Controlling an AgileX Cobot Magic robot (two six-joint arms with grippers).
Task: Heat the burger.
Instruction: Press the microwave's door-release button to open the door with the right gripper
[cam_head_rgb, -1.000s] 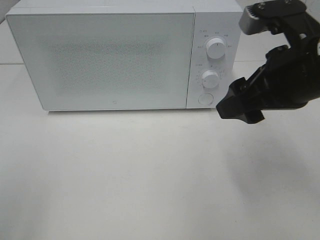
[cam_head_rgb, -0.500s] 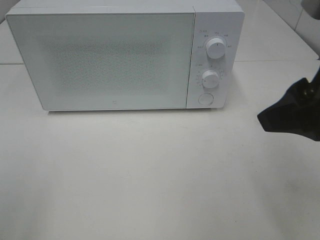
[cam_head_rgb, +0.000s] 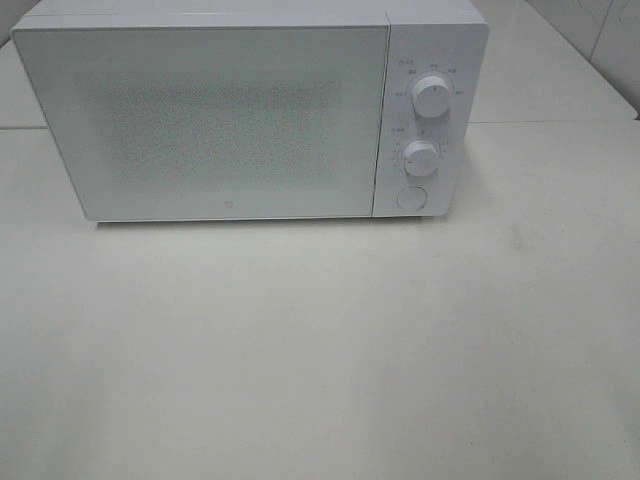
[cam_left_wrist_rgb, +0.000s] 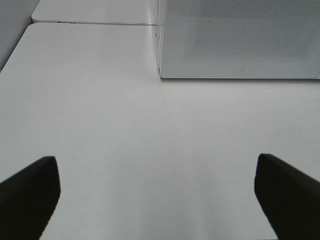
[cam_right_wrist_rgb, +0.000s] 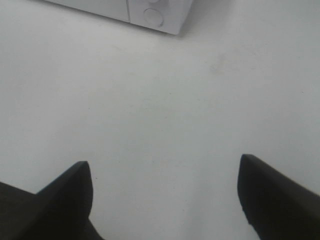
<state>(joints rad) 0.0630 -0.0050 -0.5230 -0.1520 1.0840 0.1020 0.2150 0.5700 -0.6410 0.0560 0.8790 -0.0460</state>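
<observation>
The burger is in no view, perhaps behind the shut microwave (cam_head_rgb: 220, 120) door at the table's (cam_head_rgb: 320, 360) far edge, so neither arm reads as nearer. Both the left gripper (cam_left_wrist_rgb: 156, 162) and the right gripper (cam_right_wrist_rgb: 164, 161) hang spread, empty

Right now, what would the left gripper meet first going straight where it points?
The left gripper would likely meet the microwave near its front left corner; only bare table lies between, depth unclear.

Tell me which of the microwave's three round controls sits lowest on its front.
The flat round button. The upper knob and the lower knob both sit above it, and they stand out, with markings around them.
</observation>
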